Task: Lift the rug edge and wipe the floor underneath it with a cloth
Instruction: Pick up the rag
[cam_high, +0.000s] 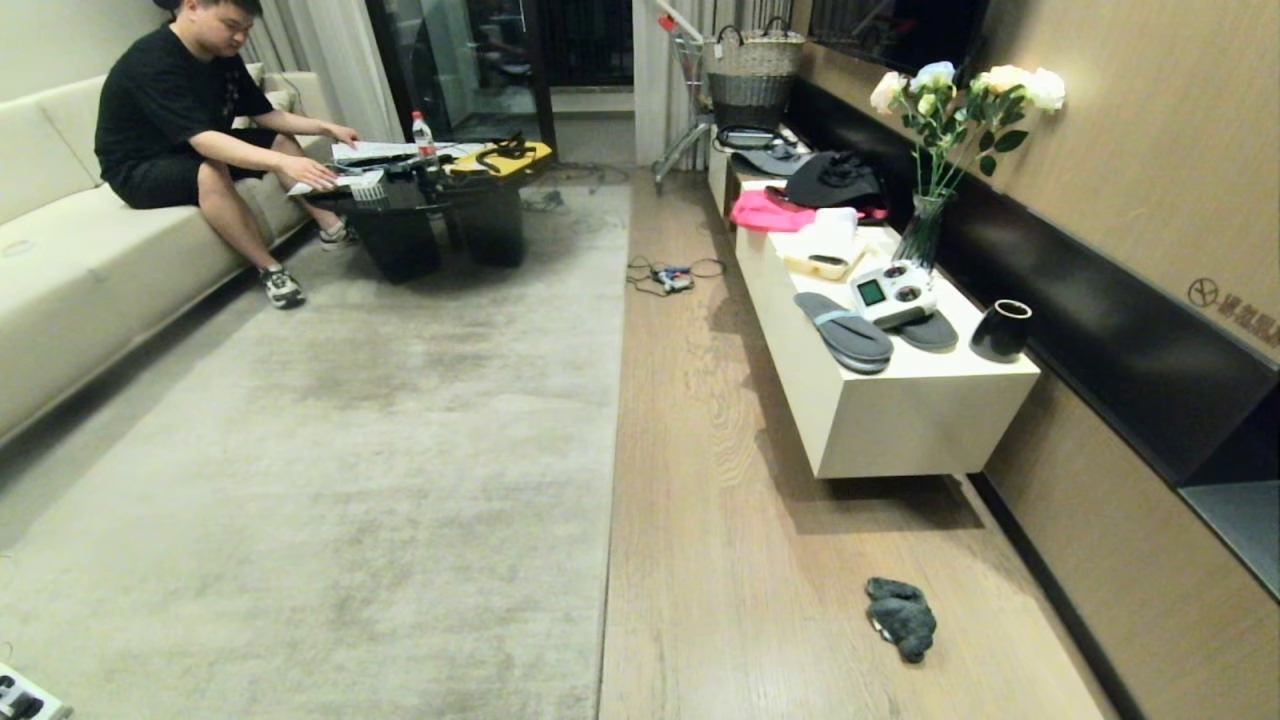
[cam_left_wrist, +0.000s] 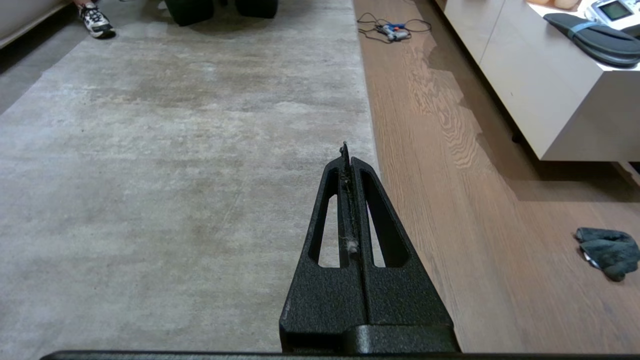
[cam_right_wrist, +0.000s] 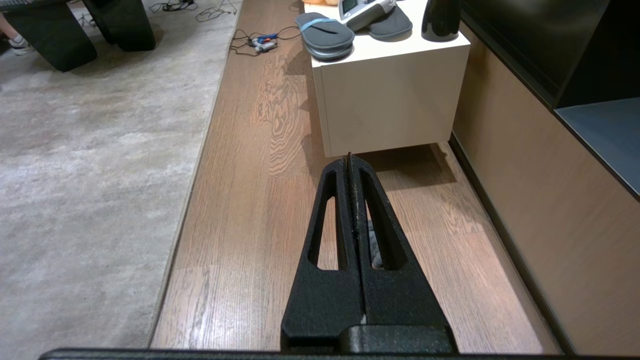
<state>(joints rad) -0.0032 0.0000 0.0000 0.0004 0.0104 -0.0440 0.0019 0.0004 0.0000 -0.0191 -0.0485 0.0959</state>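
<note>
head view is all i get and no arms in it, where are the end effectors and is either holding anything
Observer: the left end effector is shut and empty. It points out over the rug, just inside the rug edge.
Operator: and the right one
Observer: the right end effector is shut too and holds nothing. It is out over the bare floor.
Operator: is the cloth anywhere near it
Observer: in the right wrist view the cloth shows only through a slot in the fingers. It lies on the floor beyond them, untouched.
</note>
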